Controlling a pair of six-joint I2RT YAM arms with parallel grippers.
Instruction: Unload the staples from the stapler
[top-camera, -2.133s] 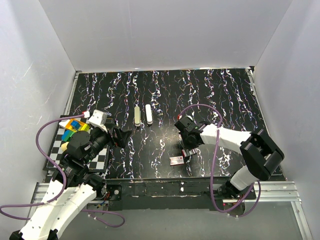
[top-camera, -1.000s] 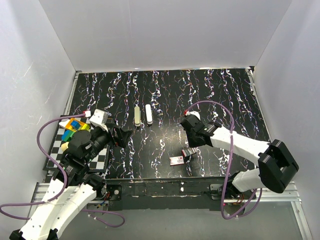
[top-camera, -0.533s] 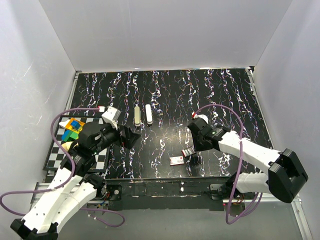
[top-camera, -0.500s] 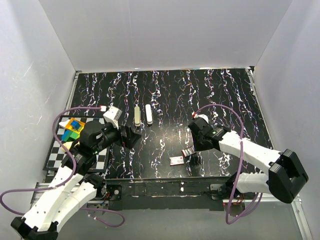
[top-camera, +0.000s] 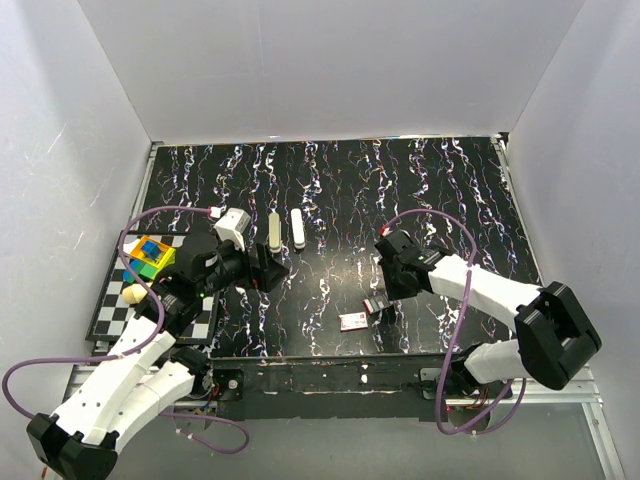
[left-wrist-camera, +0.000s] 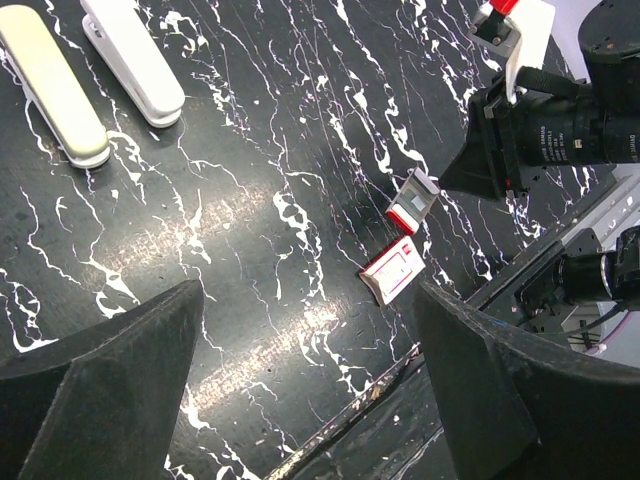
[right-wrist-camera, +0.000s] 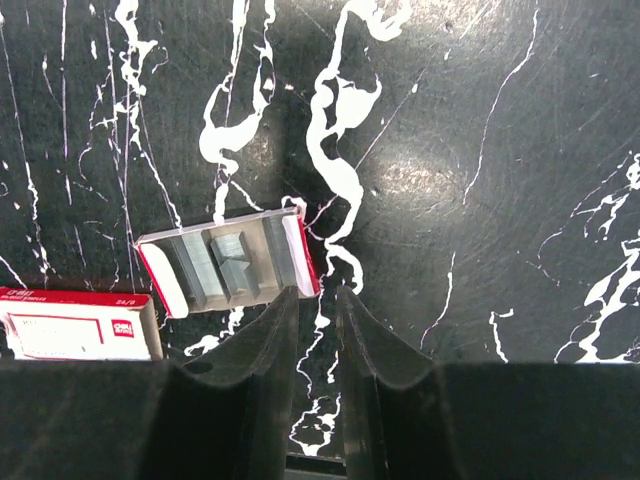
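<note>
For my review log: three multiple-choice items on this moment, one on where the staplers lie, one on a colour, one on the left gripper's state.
1. Where do the beige stapler and the white stapler lie?
A) stacked one on the other
B) side by side on the black marbled table
C) one in each gripper

2. What colours is the small flat box?
A) red and white
B) blue and yellow
C) plain green

3. What is the state of the left gripper?
A) shut on a stapler
B) shut, empty
C) wide open, empty

Answers:
1 B: in the top and left wrist views both lie flat, next to each other, on the table.
2 A: its face shows white with red edging.
3 C: its fingers stand far apart with only table between them.
</note>
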